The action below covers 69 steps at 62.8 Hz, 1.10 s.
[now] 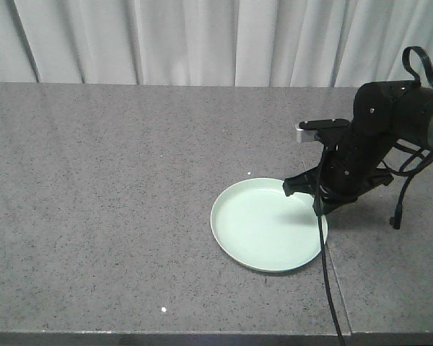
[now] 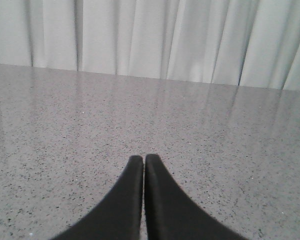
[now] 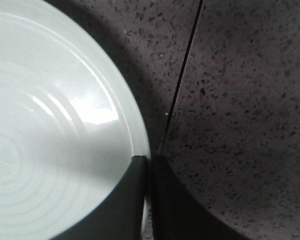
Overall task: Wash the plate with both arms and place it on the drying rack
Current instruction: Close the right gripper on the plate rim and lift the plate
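Note:
The pale mint-green plate (image 1: 263, 227) lies flat on the speckled grey counter, right of centre. My right arm (image 1: 379, 137) reaches down from the right, and the right gripper (image 1: 320, 207) is at the plate's right rim. In the right wrist view the right gripper (image 3: 149, 161) is shut on the rim of the plate (image 3: 55, 125), one finger over the inside and the other outside. The left gripper (image 2: 143, 159) is shut with nothing in it, low over bare counter, and does not show in the front view. The drying rack is out of view.
A thin seam (image 3: 182, 85) in the counter runs just right of the plate. A black cable (image 1: 330, 288) hangs down past the plate toward the counter's front edge (image 1: 166, 334). A white curtain (image 1: 202, 40) closes off the back.

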Tool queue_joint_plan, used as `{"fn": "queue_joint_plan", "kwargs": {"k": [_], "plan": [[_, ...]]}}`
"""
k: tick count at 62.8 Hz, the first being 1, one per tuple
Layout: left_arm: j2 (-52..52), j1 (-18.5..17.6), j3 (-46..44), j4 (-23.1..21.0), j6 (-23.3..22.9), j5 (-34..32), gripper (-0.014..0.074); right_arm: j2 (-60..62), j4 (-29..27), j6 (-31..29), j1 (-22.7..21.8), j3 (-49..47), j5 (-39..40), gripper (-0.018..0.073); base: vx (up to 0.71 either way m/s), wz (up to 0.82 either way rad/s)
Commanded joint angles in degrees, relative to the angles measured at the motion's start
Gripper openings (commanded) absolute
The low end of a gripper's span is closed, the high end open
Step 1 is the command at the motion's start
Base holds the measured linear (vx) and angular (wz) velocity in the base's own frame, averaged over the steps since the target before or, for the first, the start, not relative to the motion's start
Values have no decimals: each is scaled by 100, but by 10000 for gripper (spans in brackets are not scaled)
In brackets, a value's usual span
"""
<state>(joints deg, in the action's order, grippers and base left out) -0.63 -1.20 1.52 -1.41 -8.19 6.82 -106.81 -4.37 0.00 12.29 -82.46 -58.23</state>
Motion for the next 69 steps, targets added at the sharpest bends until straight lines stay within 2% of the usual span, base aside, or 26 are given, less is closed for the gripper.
{"fn": "queue_joint_plan", "kwargs": {"k": [1,17,31,54,69], "plan": [[-94,-7,86,-45,-49,-398,-6,534,61,0,-19,-143,307,-9,0,0],[-94,-7,86,-45,-49,-398,-6,1168,91,-155,-19,-136,560,-8,0,0],[-94,-7,86,-45,-49,-398,-6,2045,127,-299,-19,98,1364,-8,0,0],[-94,-7,86,-45,-49,-398,-6,4066,104,-299,-19,3002,4077,-8,0,0],[-94,-7,86,-45,-49,-398,-6,5185,110,-299,-19,4453,4880,-8,0,0]]}}
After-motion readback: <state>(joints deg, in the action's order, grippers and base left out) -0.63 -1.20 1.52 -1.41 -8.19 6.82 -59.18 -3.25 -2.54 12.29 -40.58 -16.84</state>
